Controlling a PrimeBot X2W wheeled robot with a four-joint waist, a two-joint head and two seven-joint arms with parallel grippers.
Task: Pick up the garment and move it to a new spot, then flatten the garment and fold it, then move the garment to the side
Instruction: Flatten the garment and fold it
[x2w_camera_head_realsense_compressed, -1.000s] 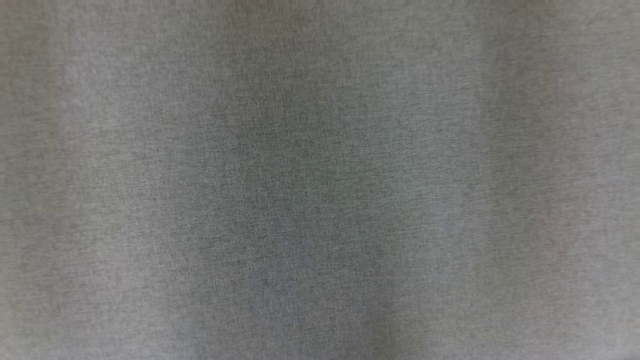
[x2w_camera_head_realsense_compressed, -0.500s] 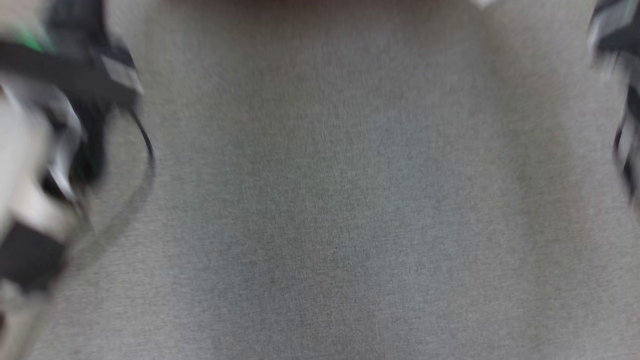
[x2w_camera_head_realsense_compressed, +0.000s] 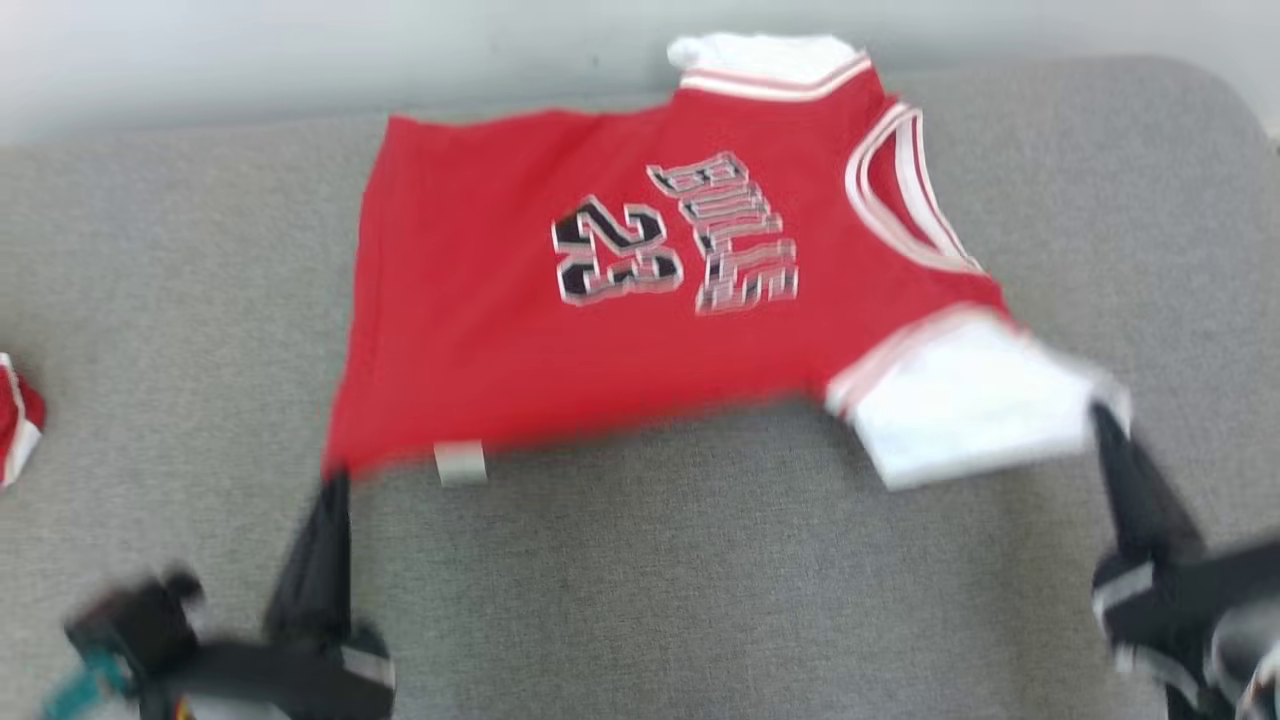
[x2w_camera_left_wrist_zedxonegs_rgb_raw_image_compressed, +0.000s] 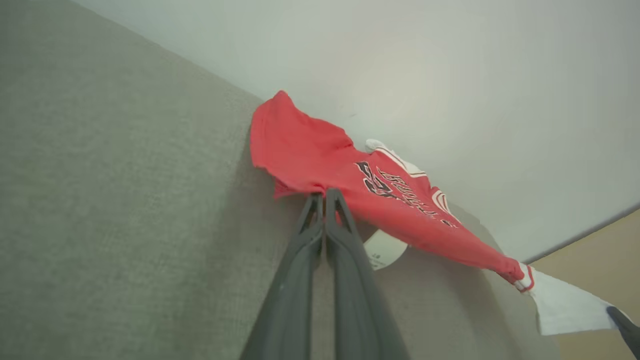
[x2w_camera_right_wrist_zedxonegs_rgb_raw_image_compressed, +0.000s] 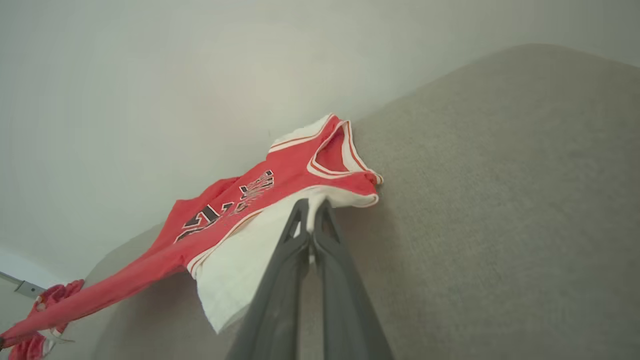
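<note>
Now | left jaws pinching garment (x2w_camera_head_realsense_compressed: 500, 330) hem corner | right jaws pinching its white sleeve (x2w_camera_head_realsense_compressed: 960, 400)

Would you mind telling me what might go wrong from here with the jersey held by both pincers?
The left pincer and right pincer each pinch only a thin edge of the jersey, so a corner may slip free. The far white sleeve lies at the back edge of the grey surface, by the wall, and might drop behind it.
</note>
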